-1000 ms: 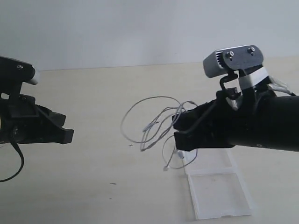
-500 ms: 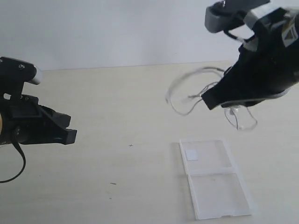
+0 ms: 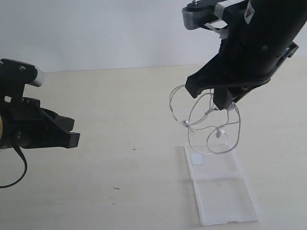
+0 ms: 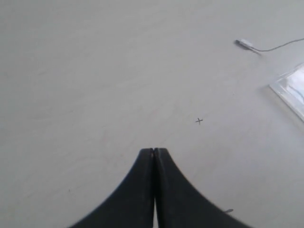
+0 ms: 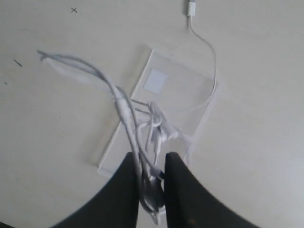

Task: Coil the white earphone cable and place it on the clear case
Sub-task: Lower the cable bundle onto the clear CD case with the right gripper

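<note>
Pale bench [image 3: 120, 105], white wall [image 3: 120, 33]. Raised right pincer [image 5: 152, 159] pinches white earphone cable [image 5: 123, 107] above clear case [image 3: 223, 201]. Left pincer [image 4: 154, 154] is pressed together.

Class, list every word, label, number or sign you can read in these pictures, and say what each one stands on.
"x": a small dark cross marked on the table.
Label on the right arm: too small and blurred to read.
White square sticker inside the clear case: no writing shows on it.
No other text is visible.
</note>
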`<move>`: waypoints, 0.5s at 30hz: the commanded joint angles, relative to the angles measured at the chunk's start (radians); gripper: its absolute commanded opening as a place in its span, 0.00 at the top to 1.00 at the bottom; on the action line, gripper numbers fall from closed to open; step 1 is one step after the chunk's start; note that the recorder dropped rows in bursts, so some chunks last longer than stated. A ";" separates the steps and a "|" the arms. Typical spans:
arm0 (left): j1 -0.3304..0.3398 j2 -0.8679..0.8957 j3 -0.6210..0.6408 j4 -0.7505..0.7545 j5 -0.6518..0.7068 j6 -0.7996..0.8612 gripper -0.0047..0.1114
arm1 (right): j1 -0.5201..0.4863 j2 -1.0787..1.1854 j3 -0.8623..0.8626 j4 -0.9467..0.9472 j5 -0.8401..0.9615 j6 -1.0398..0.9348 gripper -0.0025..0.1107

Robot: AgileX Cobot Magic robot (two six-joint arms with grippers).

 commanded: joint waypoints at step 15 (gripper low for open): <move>0.002 -0.002 0.003 -0.003 -0.003 -0.013 0.96 | -0.004 -0.016 -0.017 -0.015 0.003 -0.023 0.98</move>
